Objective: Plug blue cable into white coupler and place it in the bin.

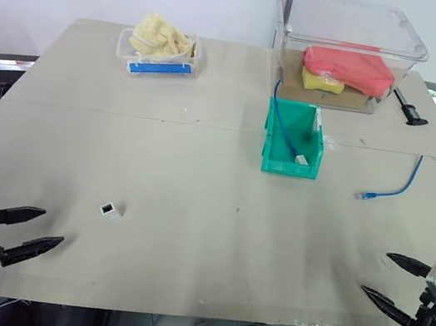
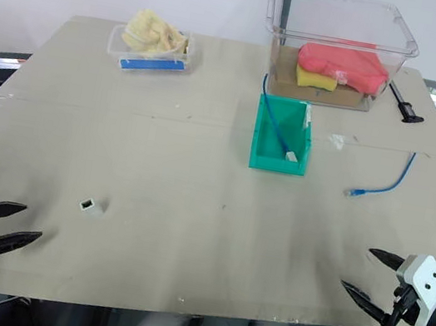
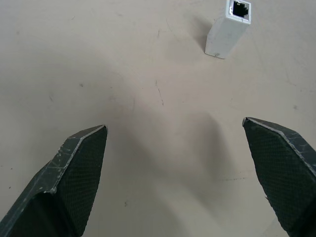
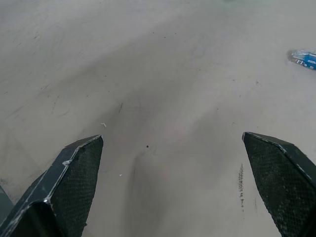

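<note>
Two blue cables are in sight: the blue cable [image 1: 393, 185] lies loose on the desk [image 1: 199, 176] right of the bin [image 1: 292, 142], while a second cable [image 1: 286, 124] (white-tipped) trails into the bin. Behind stand one clear tub [image 1: 347, 51] and one clear tray [image 1: 160, 51]. The white coupler [image 1: 110, 210] sits alone near the left gripper [image 1: 41, 233] — nothing lies between them. Both the left and right gripper [image 1: 387, 281] hold their fingers spread wide, empty.

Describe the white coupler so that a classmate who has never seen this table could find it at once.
Start at the green bin in the middle of the table, then look toward the near left corner. There the white coupler stands alone on bare tabletop, ahead of the left gripper. Unlike the white block inside the bin, no cable is attached.
</note>
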